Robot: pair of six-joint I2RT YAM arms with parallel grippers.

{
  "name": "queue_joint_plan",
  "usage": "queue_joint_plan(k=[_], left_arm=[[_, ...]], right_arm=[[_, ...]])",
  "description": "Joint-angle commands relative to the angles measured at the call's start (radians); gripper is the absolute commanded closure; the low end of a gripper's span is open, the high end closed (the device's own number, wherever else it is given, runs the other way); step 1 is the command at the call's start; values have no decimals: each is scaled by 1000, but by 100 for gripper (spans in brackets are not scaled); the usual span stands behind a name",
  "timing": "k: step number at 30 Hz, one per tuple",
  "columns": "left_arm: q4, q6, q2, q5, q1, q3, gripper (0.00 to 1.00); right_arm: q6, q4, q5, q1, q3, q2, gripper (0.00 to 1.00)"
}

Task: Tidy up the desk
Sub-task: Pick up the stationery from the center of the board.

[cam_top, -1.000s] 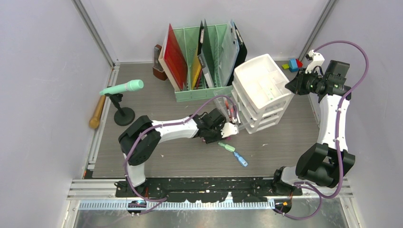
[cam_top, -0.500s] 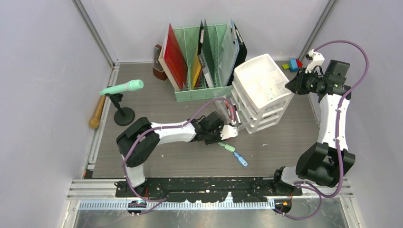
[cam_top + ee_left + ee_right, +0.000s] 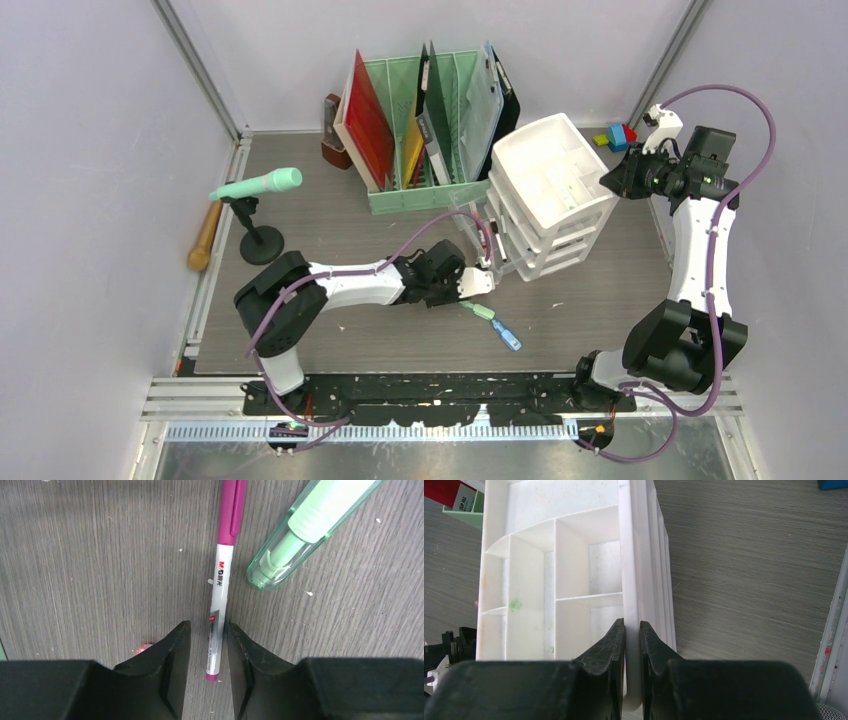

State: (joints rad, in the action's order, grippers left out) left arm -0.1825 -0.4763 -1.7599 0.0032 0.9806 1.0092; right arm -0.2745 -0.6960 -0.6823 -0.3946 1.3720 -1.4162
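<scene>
Item: grey-brown wood-grain desk, lying beneath everything.
Left gripper: jaws slightly spread, astride a white pen with magenta cap lying flat near the white plastic drawer unit.
Right gripper: pinching that unit's top rim.
Step, judged: pen pickup.
Next calls for: closing squarely, then lifting.

The left gripper is pointing rightward near the middle of the desk, just beside a green marker, with a blue marker lying nearer the front edge. Toward the right edge, the right gripper is touching the rim of the white drawers.
</scene>
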Motion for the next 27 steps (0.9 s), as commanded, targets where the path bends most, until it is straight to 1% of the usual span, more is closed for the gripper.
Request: queue_joint_plan(k=[1, 3, 4, 8, 16, 20, 27], left_arm=[[-66, -11, -9, -8, -8, -20, 65], [-80, -7, -17, -8, -8, -11, 68], [-82, -6, -19, 14, -9, -9, 71], [-83, 5, -9, 29, -9, -14, 87], [-96, 15, 46, 11, -10, -15, 100], [-135, 8, 91, 14, -11, 6, 100], [-290, -33, 191, 52, -18, 63, 100]], right_arm=[[23, -124, 144, 21, -70, -113, 99], [22, -125, 144, 22, -71, -111, 99], [21, -124, 144, 22, -71, -111, 99], [21, -124, 144, 22, -71, -113, 99], [21, -125, 144, 21, -71, -113, 99], [22, -124, 144, 22, -70, -114, 99], [24, -127, 145, 25, -65, -114, 99]])
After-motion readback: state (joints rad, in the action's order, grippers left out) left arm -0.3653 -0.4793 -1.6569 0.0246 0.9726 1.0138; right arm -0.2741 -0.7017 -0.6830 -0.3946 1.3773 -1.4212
